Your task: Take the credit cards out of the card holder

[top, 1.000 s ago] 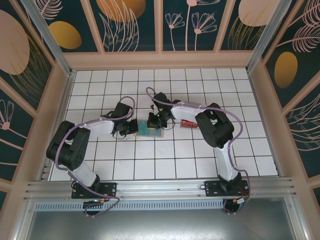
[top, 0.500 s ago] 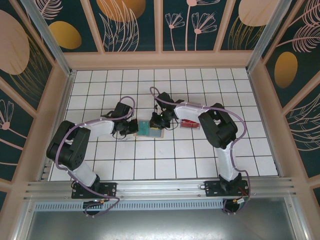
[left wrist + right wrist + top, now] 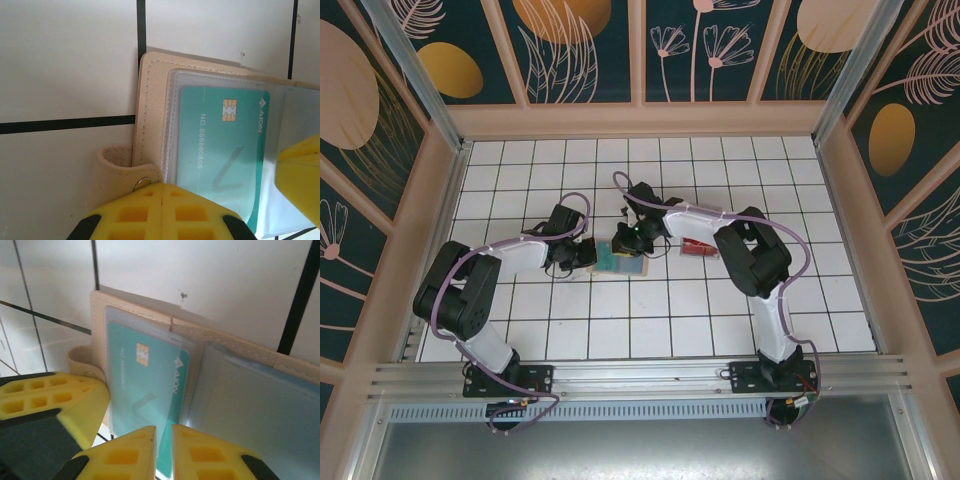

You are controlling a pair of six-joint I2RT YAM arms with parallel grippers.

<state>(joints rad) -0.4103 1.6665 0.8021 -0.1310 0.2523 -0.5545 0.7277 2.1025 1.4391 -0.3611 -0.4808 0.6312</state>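
Observation:
The tan card holder (image 3: 626,265) lies open on the white tiles between both arms. A teal credit card (image 3: 220,145) with a gold chip sits in the clear sleeve on its left half; in the right wrist view the card (image 3: 147,385) has its near edge sticking out. My right gripper (image 3: 164,432) is over the card, not holding it, its fingers a thin gap apart. My left gripper (image 3: 162,186) is shut, with its tips on the holder's near edge beside the snap strap (image 3: 112,170). The holder's other half (image 3: 260,410) looks blue-grey under clear plastic.
A red card (image 3: 698,246) lies on the tiles just right of the holder, under the right arm's forearm. Wooden walls close in the tiled floor (image 3: 650,330) on three sides. The other arm's yellow finger (image 3: 300,175) crowds the holder's right side in the left wrist view.
My right gripper has shifted slightly left over the holder since half a second ago. The left arm and the holder have stayed put.

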